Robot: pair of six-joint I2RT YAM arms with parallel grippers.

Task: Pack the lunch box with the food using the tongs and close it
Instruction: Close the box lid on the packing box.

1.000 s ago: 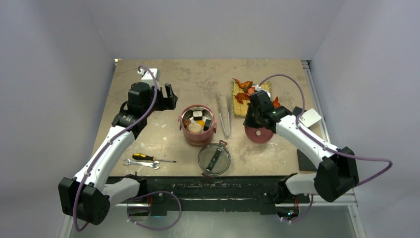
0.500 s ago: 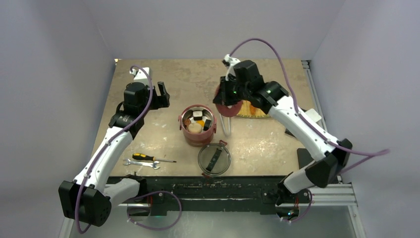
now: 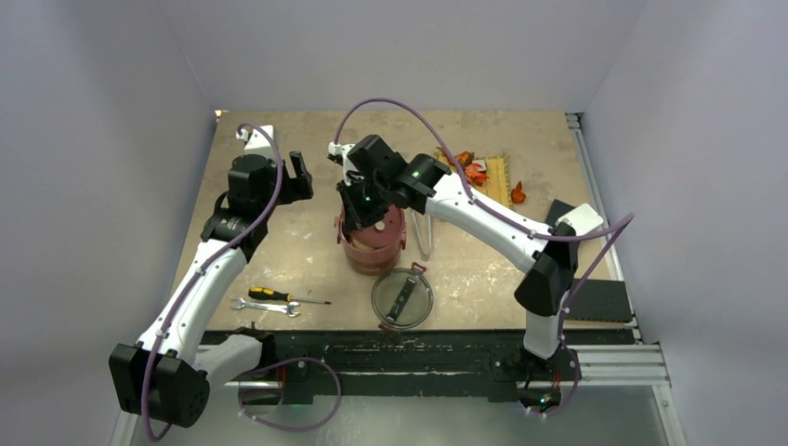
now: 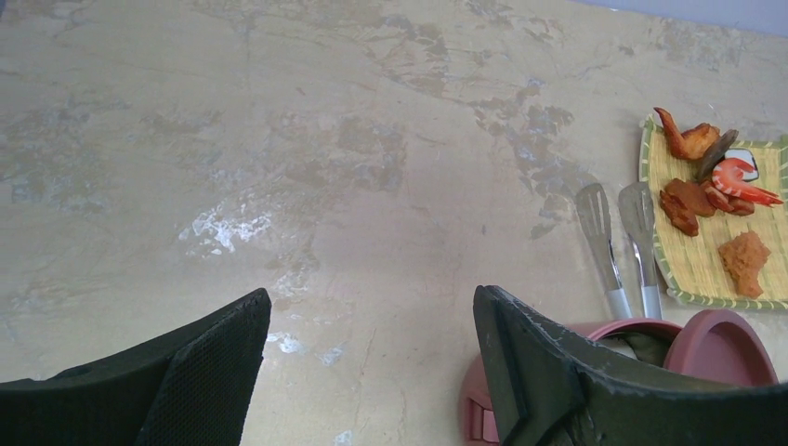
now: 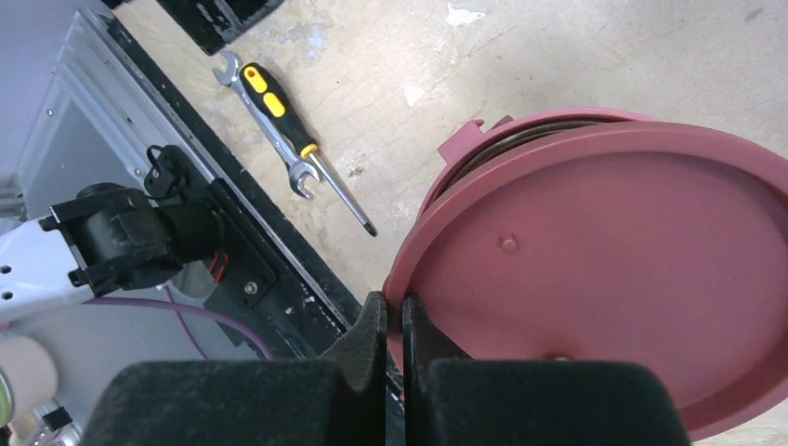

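**Overhead and wrist views: lid transfer.** On the table (image 3: 279, 149), the right arm (image 3: 483, 209) had swung within the last second from the mat side to the centre, where I saw it reach over the lunch box (image 3: 374, 253). The left arm (image 3: 209, 269) had barely shifted.

The lunch box stood mid-table. Its filled bowl, open to the overhead camera a second earlier, was now mostly hidden beneath the red disc lid (image 5: 632, 269). The lid lay off-centre over the bowl, and I could not tell whether it touched the rim. The right gripper (image 5: 388, 316) pinched the lid's thin edge, jaws pressed almost together.

I judged packing ended and closing begun, though food (image 4: 706, 186) remained on the yellow mat (image 4: 692, 269). The dark top lid (image 3: 402, 297) lay on the table just nearer the arm bases than the box, not yet fitted.

The left gripper (image 4: 367, 311) hung left of the box, jaws spread and holding nothing. The tongs (image 3: 426, 234) lay flat between box and mat, held by neither gripper. The screwdriver (image 3: 279, 296) and wrench (image 3: 265, 306) lay at the near left.
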